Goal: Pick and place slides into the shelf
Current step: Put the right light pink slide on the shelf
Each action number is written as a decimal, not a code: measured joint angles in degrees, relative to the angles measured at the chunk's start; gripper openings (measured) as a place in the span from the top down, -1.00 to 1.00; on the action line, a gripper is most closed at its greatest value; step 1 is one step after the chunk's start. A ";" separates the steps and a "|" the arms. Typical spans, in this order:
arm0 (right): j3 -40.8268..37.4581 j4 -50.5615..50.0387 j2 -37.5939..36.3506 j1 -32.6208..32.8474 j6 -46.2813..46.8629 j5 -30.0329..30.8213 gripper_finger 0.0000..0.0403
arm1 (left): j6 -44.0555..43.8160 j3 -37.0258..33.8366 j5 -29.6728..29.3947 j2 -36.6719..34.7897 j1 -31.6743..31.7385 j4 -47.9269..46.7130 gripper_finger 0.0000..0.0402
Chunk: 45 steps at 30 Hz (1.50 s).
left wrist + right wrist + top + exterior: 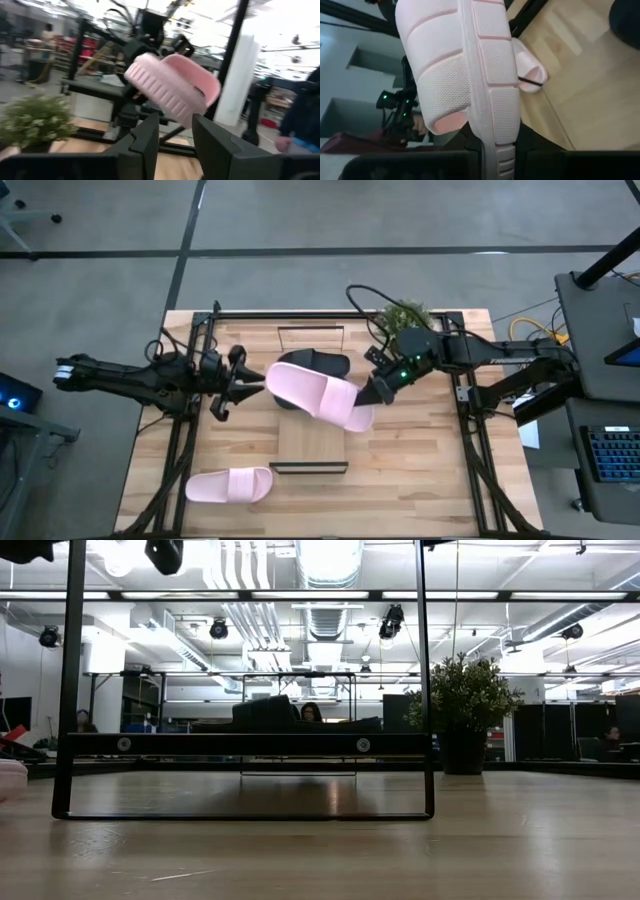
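The tabletop point(420, 470) carries the shelf point(312, 442), on whose far end two black slides point(318, 364) already rest. A pink slide point(320, 395) is held clear above the shelf, clamped at its end by the right hand point(380, 392). The left hand point(228, 385) waits near its other end, fingers parted and empty. A second pink slide point(230, 485) lies on the tabletop, still to be placed; no fifth slide is visible.

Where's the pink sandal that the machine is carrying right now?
In the high view, the pink slide is held above the middle of the shelf, gripped at one end by the right hand, beside two black slides. The left hand hovers at its other end.
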 joint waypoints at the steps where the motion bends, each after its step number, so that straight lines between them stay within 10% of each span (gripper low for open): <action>1: 0.00 0.00 0.00 0.02 0.32 -0.42 0.83 | 0.13 0.00 0.87 0.02 0.00 -0.01 0.49; 18: 0.00 -7.09 -0.07 0.02 -3.48 -2.86 0.83 | -41.21 -0.04 6.63 2.93 2.89 -3.42 0.18; 45: -0.61 -9.10 -0.17 0.02 -5.32 -2.92 0.83 | -48.59 0.52 8.67 8.82 3.13 2.78 0.18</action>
